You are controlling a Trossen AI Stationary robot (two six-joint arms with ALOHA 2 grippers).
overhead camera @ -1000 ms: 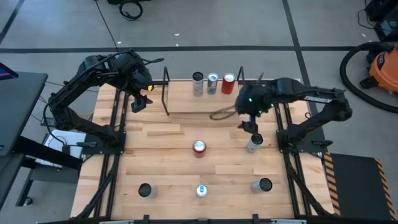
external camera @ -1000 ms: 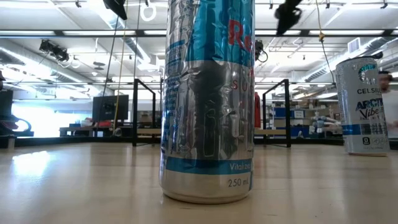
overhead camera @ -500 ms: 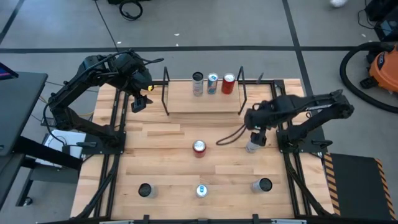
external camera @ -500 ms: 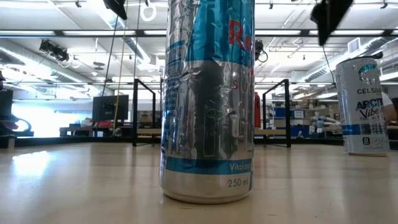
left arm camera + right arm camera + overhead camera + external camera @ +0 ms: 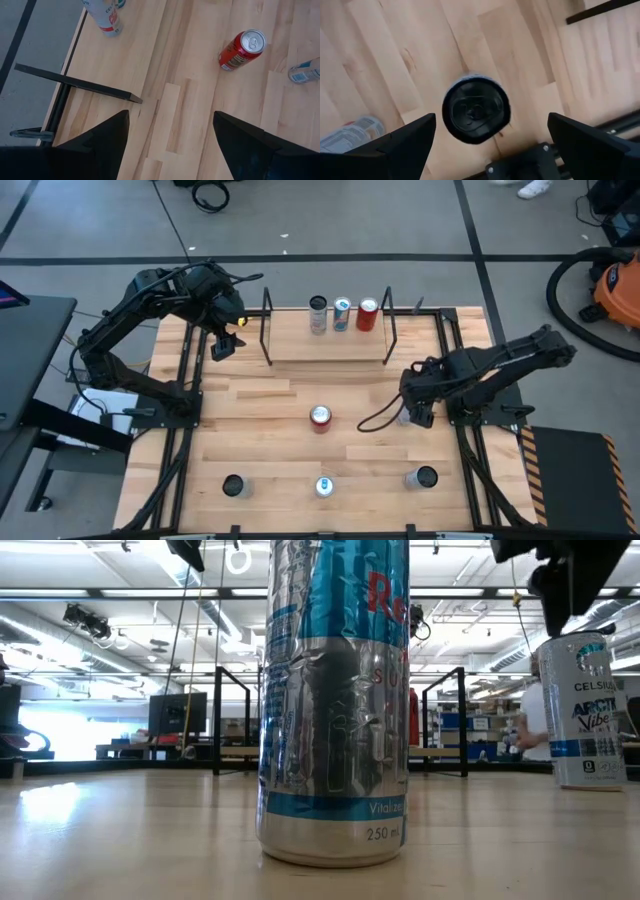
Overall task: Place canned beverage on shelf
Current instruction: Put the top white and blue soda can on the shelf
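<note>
A white can stands upright on the wooden table at the right; its dark top shows in the right wrist view. My right gripper hangs open just above it, pointing down, a finger out to each side of the can and clear of it. The shelf, a pale board between two black wire frames, sits at the far middle with three cans on its far edge. My left gripper waits open, high over the far left, with nothing between its fingers.
A red can stands mid-table. Three more cans stand near the front edge: a dark one, a silver-blue one that fills the low view, and one at the right. A cable loops beside my right gripper.
My right gripper has swung from beside the shelf's right frame toward the table's near edge and downward, rolling as it went. It now hangs over the white can, still open. The cans have stayed put.
</note>
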